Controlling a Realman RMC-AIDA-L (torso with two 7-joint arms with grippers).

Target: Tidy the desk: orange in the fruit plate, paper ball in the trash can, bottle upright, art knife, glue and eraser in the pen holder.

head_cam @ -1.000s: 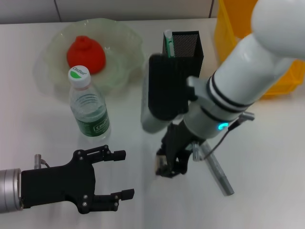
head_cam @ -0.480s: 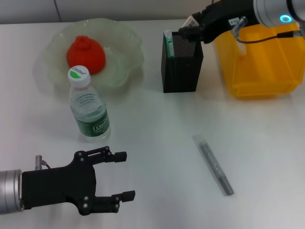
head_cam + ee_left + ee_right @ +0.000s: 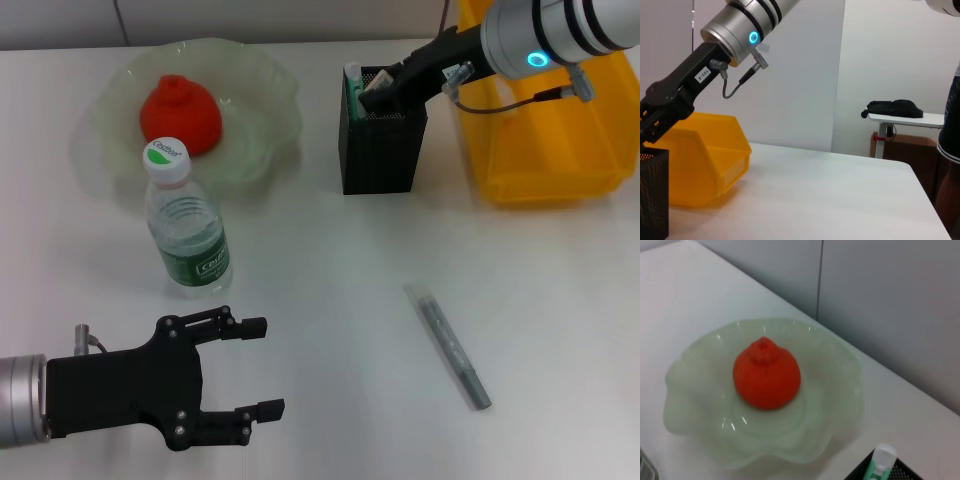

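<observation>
The orange point(image 3: 180, 115) lies in the pale green fruit plate point(image 3: 265, 95), and shows in the right wrist view point(image 3: 766, 380) too. The water bottle point(image 3: 186, 225) stands upright in front of the plate. The black mesh pen holder point(image 3: 385, 140) has a green-and-white glue stick point(image 3: 351, 82) in it. My right gripper point(image 3: 376, 90) is at the holder's mouth, opening around a small pale eraser point(image 3: 371, 85). The grey art knife point(image 3: 448, 345) lies on the table. My left gripper point(image 3: 268, 366) is open and empty at the near left. The paper ball is out of view.
A yellow bin point(image 3: 545, 140) stands right of the pen holder, under my right arm point(image 3: 520, 40). The left wrist view shows that arm point(image 3: 715, 50), the bin point(image 3: 705, 165) and the holder's edge point(image 3: 652, 200). Bare white table lies between bottle and knife.
My right gripper rose from the table near the knife, swung to the back, and has now dropped from above the pen holder to its mouth. The left arm has not moved.
</observation>
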